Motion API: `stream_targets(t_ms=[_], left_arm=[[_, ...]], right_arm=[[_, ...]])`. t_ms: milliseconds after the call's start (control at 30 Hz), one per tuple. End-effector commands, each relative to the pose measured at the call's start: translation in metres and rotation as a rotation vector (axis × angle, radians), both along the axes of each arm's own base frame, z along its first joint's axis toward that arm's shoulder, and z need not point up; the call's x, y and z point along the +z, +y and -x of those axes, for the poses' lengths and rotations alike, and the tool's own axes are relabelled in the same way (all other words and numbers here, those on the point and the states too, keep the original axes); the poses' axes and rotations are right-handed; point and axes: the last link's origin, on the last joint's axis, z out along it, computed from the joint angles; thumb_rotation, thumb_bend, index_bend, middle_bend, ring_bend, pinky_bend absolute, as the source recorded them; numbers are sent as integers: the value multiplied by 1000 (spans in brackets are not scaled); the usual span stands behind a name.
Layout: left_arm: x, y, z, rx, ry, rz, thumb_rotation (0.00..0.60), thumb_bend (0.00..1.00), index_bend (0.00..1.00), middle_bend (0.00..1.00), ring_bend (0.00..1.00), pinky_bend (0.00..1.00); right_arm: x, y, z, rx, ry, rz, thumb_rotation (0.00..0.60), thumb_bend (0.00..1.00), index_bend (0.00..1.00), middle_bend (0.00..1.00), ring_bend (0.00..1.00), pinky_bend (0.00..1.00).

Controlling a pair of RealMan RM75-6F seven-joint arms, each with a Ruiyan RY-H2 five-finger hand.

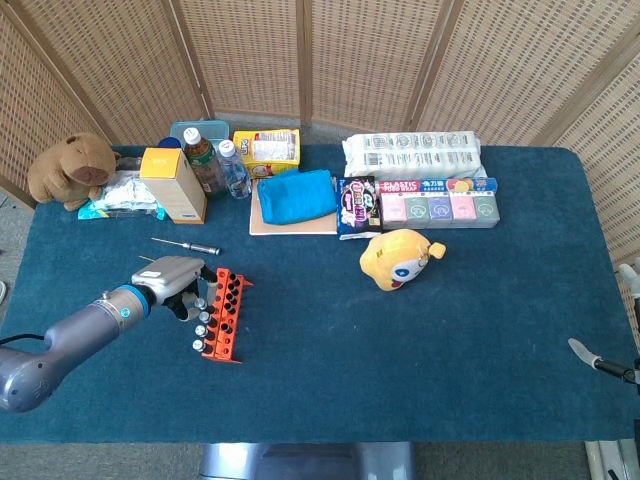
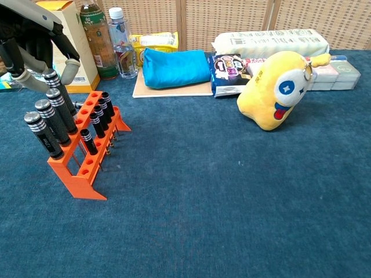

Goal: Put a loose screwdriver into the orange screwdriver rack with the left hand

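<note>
The orange screwdriver rack (image 1: 222, 318) (image 2: 87, 168) stands at the table's left front, with several black-handled drivers upright in it. My left hand (image 1: 172, 281) (image 2: 35, 43) is at the rack's far left end. Its fingers close around the silver-capped top of a black screwdriver (image 2: 58, 92) that stands slightly raised in the rack's left row. Another loose screwdriver (image 1: 186, 244) lies on the cloth just behind the rack. Only some fingers of my right hand (image 1: 592, 358) show at the right edge of the head view, stretched out with nothing in them.
A yellow plush toy (image 1: 398, 258) (image 2: 275, 90) lies right of the rack. Along the back stand a tan box (image 1: 173, 184), two bottles (image 2: 110, 40), a blue pouch (image 2: 175, 66), snack packs and a brown plush (image 1: 72, 168).
</note>
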Motion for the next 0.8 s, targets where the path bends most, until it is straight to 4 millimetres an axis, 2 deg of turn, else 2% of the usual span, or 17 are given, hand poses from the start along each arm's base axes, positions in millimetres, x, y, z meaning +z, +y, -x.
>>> stream_targets(t_ms=[33, 233, 600, 800], left_arm=[[0, 0, 0, 0, 4, -1, 600, 399, 563, 1000, 994, 1000], [2, -1, -1, 2, 13, -1, 600, 400, 558, 1000, 993, 1000], [6, -2, -2, 0, 22, -6, 600, 400, 420, 1000, 991, 1000], [9, -2, -4, 1, 16, -16, 600, 399, 382, 1000, 989, 1000]], right_arm=[[0, 0, 0, 0, 1, 1, 551, 0, 25, 4, 0, 19], [0, 1, 0, 2, 1, 1, 551, 0, 25, 4, 0, 19], [0, 1, 0, 3, -1, 1, 553, 0, 25, 4, 0, 20], [0, 1, -1, 4, -2, -1, 553, 0, 24, 4, 0, 19]])
